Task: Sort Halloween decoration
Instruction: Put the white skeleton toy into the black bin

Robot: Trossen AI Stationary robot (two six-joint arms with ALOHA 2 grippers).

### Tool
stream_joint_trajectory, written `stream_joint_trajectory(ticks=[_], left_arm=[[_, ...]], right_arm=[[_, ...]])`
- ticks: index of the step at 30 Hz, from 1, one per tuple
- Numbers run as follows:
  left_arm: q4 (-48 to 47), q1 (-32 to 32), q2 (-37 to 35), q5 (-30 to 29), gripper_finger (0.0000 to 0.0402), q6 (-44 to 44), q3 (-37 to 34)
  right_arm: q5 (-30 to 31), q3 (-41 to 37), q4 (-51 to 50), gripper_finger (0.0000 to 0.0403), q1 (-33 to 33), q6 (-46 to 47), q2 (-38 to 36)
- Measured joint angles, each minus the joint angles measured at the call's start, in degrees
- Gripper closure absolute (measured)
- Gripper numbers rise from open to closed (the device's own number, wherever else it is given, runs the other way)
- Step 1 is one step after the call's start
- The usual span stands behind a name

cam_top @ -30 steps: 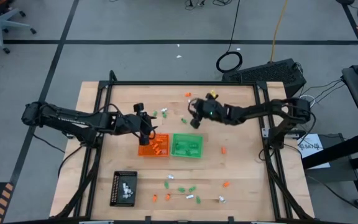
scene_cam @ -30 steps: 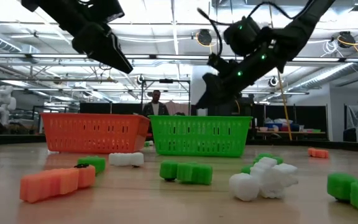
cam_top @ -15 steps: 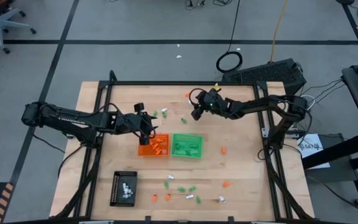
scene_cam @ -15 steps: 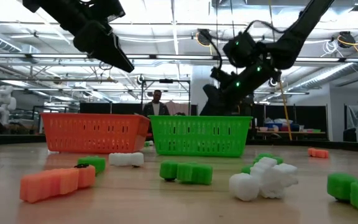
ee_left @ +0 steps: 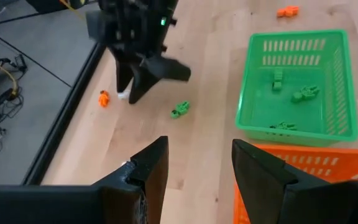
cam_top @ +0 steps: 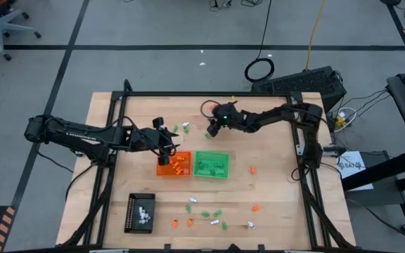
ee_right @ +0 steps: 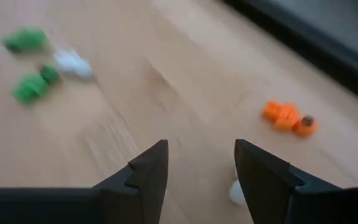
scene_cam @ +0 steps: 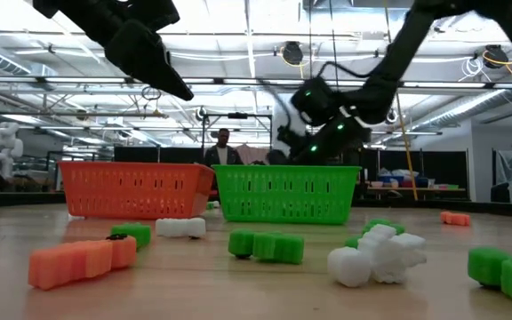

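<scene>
The left gripper (cam_top: 166, 145) is hanging over the far edge of the orange basket (cam_top: 174, 164). Its two fingers (ee_left: 151, 168) are standing apart with nothing between them.

The right gripper (cam_top: 211, 131) is hanging over the bare wood of the table (cam_top: 273, 183), beyond the green basket (cam_top: 211, 164). Its fingers (ee_right: 151, 171) are also standing apart and holding nothing. Right under it, a small white trinket (ee_right: 234, 192) is lying between the fingertips, and an orange trinket (ee_right: 289, 117) is lying close by.

Some little orange pieces (cam_top: 180, 166) are sitting inside the orange basket, and a few green pieces (ee_left: 291, 102) are sitting inside the green basket. Two green trinkets (ee_right: 30, 62) and a white one (ee_right: 73, 62) are lying on the wood near the far side of the baskets.

More orange, green and white trinkets (cam_top: 213, 214) are lying in a loose bunch near the front edge of the table. A black tray (cam_top: 140, 212) is sitting at the front left with some white pieces (cam_top: 144, 213) in it.
</scene>
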Motion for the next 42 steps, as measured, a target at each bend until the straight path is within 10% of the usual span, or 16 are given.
stream_joint_trajectory(ticks=[10,22,42], left_arm=[[-6.0,-1.5,0.0,0.6,0.0228,-2.8,0.0],[-6.4,-2.4,0.0,0.6,0.0228,-4.3,0.0],[-4.3,-5.1,0.0,0.9,0.0228,-6.9,-0.1]], right_arm=[[4.0,6.8,-10.8,0.0250,0.0,4.0,3.8],[3.6,6.8,-16.2,0.0396,1.3,11.8,3.5],[7.8,6.4,-22.7,0.0402,12.8,-0.1,-11.5]])
